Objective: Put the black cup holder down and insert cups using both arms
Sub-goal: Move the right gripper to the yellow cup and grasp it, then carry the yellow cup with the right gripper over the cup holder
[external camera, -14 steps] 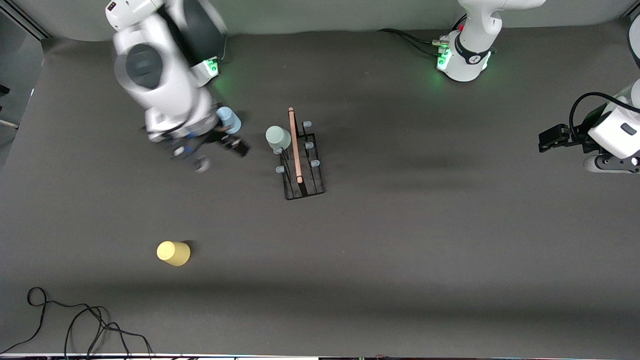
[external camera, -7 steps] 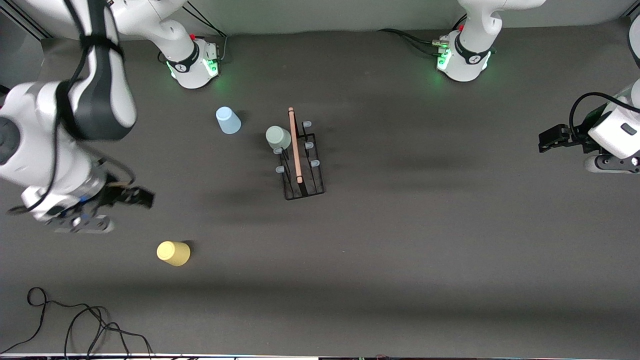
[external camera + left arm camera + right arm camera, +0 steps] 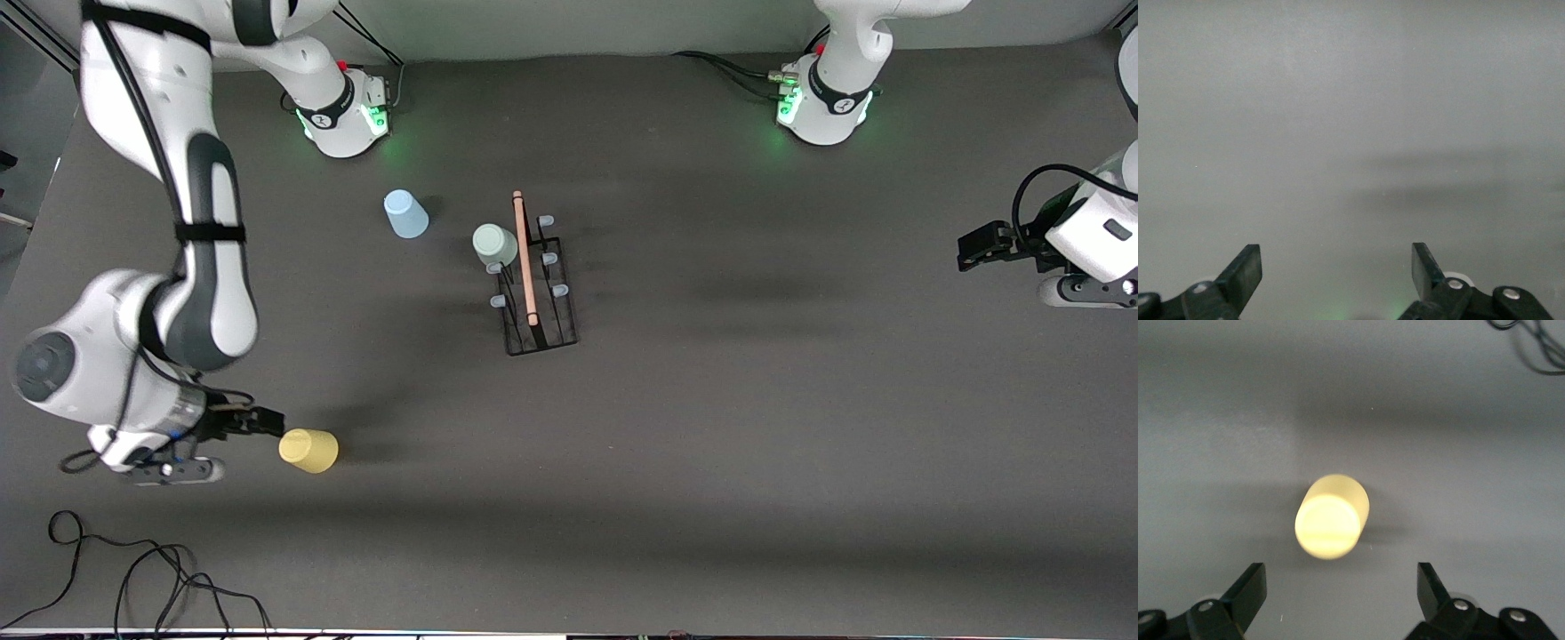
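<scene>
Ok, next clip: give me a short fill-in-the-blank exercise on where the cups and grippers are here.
1. The right gripper is open beside the ____ cup.
2. The pale green cup sits upside down on a peg of the black cup ____.
3. The light blue cup stands on the table, nearer the ____ arm's base.
4. The left gripper waits with its fingers ____.

Missing words: yellow; holder; right; open

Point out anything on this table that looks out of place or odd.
Nothing looks damaged or spilled. The black cup holder stands upright with the green cup hung on a peg. The blue cup and yellow cup sit upside down on the table, apart from it.
</scene>
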